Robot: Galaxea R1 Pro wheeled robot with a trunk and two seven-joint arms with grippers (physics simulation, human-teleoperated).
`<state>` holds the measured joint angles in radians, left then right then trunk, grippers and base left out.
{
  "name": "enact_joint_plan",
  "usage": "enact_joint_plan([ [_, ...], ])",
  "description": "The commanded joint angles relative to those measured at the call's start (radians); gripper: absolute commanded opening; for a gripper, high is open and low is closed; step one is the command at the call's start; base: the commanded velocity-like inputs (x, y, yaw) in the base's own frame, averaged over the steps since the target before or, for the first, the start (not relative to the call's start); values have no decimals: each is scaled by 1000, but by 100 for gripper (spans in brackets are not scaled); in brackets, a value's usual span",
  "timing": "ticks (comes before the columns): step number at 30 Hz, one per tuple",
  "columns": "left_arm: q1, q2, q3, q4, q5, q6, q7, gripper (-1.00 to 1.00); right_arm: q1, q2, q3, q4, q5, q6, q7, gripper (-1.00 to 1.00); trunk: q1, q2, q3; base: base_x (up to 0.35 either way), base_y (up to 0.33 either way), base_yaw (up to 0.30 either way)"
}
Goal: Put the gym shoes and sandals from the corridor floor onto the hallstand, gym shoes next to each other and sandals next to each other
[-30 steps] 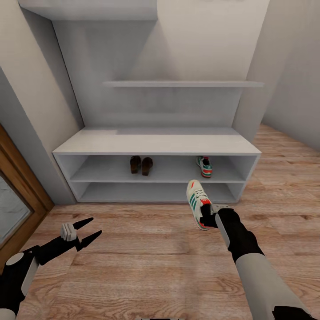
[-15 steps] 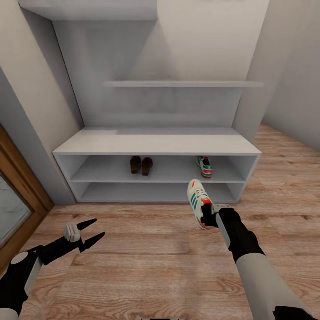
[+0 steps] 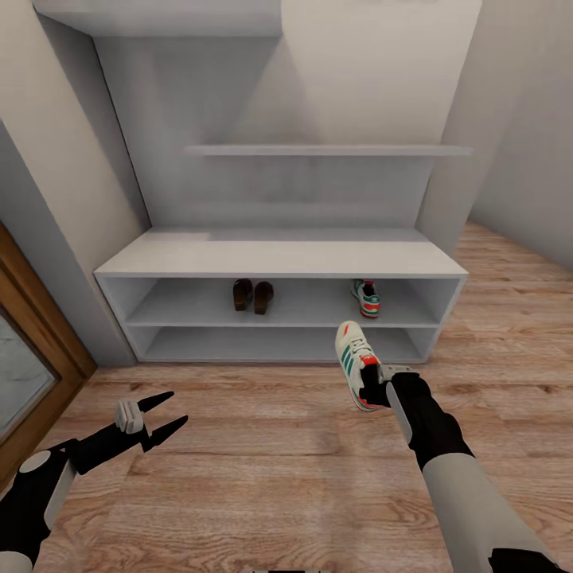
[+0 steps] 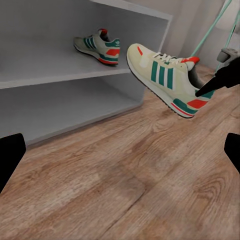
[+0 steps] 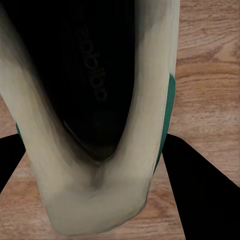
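Note:
My right gripper point(image 3: 372, 391) is shut on the heel of a white gym shoe point(image 3: 353, 364) with teal stripes, held above the wood floor point(image 3: 263, 469) just before the light-grey hallstand point(image 3: 278, 259). That shoe point(image 4: 165, 75) also hangs in the left wrist view, and its dark opening point(image 5: 95, 85) faces the right wrist camera. The other gym shoe point(image 3: 366, 298) stands on the upper shelf at the right. Both brown sandals point(image 3: 252, 295) sit side by side on the same shelf, left of centre. My left gripper point(image 3: 165, 413) is open and empty, low at the left.
A wooden door frame point(image 3: 40, 318) with glass runs along the left wall. Grey walls flank the hallstand, and a floating shelf point(image 3: 326, 150) crosses its back panel. The lower compartment point(image 3: 263, 344) holds nothing. Bare floor stretches to the right.
My left gripper has drifted slightly right and down. The right gripper and its shoe have stayed put.

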<state>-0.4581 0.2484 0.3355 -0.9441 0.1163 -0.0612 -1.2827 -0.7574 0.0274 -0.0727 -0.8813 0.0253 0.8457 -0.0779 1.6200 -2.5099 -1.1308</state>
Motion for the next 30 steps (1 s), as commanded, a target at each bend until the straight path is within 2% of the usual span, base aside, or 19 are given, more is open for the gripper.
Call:
enact_joint_plan([
  [1,-1,0,0,1,1,-6,-3,100,0,1,-3,-1,2,4,-2,-100,0,0,-1,0,0,0],
  [3,-1,0,-2,1,2,-6,-4,100,-1,1,-4,-1,2,3,-3,-100,0,0,-1,0,0,0],
  [5,-1,-10,-23,0,2,-5,-4,100,-1,0,-5,-1,1,2,-3,-100,0,0,-1,0,0,0],
  [7,-1,-25,-50,-1,2,-5,-4,100,-1,0,-5,-1,1,1,-3,-100,0,0,-1,0,0,0],
  [11,-1,-54,-129,-1,2,-4,-4,100,-1,0,-5,-1,0,0,-3,-100,0,0,-1,0,0,0],
  [14,-1,-65,-168,-1,4,-3,-4,100,-1,0,-6,-1,-1,0,-3,-100,0,0,-1,28,0,0],
  [16,-1,-69,-182,-1,4,-3,-4,100,-1,0,-6,-1,-2,0,-3,-100,0,0,-1,131,0,0],
  [30,-1,-72,-191,-1,5,-3,-3,100,-1,0,-6,-1,-5,0,-3,-100,0,0,-1,305,0,0],
])
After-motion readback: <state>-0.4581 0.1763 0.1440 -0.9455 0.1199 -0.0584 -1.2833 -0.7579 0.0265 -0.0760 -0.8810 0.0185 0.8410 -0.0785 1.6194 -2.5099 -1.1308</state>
